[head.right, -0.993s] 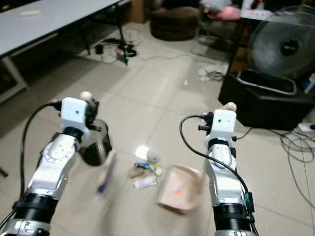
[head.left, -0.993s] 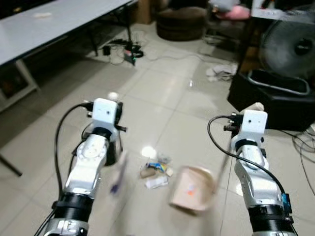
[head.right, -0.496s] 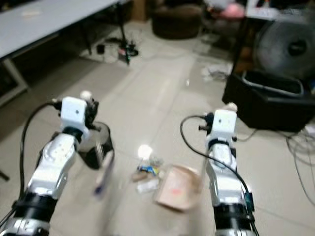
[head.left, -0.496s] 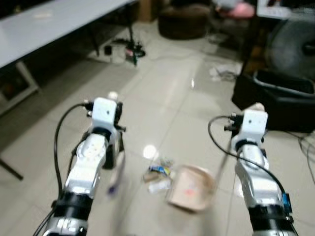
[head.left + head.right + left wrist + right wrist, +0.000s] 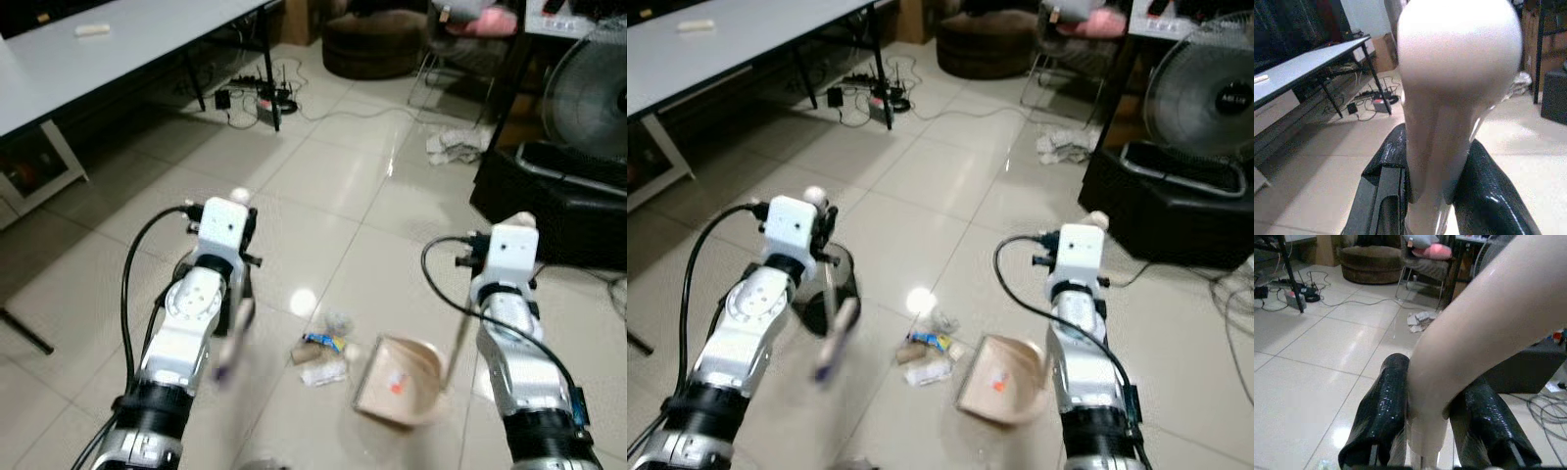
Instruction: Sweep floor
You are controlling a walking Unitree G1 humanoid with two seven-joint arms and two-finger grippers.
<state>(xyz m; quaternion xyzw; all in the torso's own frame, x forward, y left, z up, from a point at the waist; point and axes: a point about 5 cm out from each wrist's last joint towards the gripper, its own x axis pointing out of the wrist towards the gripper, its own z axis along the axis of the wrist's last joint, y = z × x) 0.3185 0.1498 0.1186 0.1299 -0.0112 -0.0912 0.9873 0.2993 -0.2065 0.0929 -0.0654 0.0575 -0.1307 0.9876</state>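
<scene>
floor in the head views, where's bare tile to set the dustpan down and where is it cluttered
Bare tile runs between the litter pile and the power strip cables, and left of the left tool toward the grey table. Crowded: around the dustpan beside the litter, and by the black bin, the fan and the crumpled paper.

silver arms, black cables; glossy black fingers point(image 5: 1385, 416).

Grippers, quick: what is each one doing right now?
Left gripper: closed on the broom handle.
Right gripper: closed on the dustpan handle, dustpan on the floor beside the litter.
</scene>
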